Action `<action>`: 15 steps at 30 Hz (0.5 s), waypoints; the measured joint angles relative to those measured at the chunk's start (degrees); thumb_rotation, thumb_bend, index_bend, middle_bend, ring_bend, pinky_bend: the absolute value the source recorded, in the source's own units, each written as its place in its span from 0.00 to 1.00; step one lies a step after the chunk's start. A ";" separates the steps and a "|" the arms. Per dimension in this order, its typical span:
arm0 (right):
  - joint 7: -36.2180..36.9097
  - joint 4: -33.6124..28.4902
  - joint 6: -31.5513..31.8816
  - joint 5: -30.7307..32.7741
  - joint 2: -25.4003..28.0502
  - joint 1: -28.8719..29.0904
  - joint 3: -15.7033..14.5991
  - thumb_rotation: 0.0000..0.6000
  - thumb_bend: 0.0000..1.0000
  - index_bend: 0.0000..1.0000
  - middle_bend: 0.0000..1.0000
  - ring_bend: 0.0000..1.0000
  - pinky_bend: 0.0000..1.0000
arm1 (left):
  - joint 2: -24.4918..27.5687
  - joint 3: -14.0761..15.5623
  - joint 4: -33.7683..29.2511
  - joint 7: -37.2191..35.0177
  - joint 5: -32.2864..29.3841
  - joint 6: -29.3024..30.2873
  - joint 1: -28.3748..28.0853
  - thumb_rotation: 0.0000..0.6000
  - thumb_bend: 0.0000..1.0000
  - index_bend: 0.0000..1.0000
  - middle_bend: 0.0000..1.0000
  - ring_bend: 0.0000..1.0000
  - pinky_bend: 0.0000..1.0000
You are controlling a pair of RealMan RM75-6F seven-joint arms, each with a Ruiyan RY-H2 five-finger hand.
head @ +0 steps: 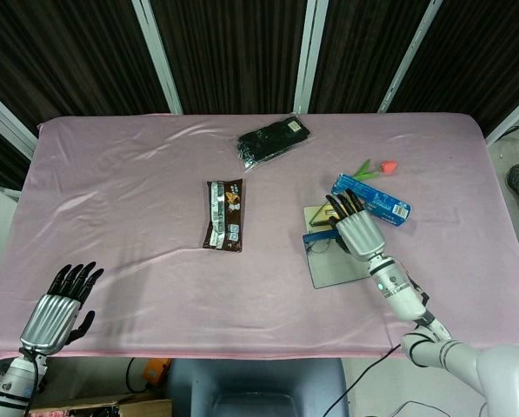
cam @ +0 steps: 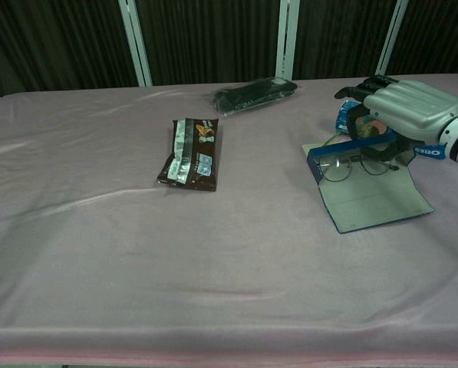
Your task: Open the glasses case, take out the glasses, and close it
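The glasses case lies open at the table's right, its grey inner flap flat and its blue wall standing at the left. The thin-framed glasses sit over the case's far end, and their temples are folded behind the lenses. My right hand curls over the case's blue wall and grips it. In the head view the hand hides most of the glasses. My left hand hovers off the table's near left corner, fingers spread and holding nothing.
A blue Oreo pack and a tulip lie just behind the case. A brown snack bar lies mid-table, and a black packet lies further back. A pink cloth covers the table.
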 measured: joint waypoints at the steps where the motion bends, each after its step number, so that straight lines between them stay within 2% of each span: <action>1: 0.32 1.17 0.94 -0.48 -0.68 -0.20 -0.14 1.00 0.51 0.70 0.19 0.14 0.00 | -0.02 0.01 -0.01 0.06 0.01 -0.01 0.00 1.00 0.42 0.00 0.00 0.00 0.00; 6: 3.09 6.20 3.55 -2.11 -3.82 -1.06 -0.48 1.00 0.51 0.70 0.19 0.14 0.00 | -0.09 0.11 -0.11 0.38 0.06 -0.11 -0.01 1.00 0.42 0.00 0.00 0.00 0.00; 15: 5.04 10.12 4.02 -2.05 -5.77 -1.18 0.50 1.00 0.51 0.71 0.19 0.14 0.00 | -0.08 0.10 -0.14 0.45 -0.05 -0.29 -0.08 1.00 0.42 0.00 0.00 0.00 0.00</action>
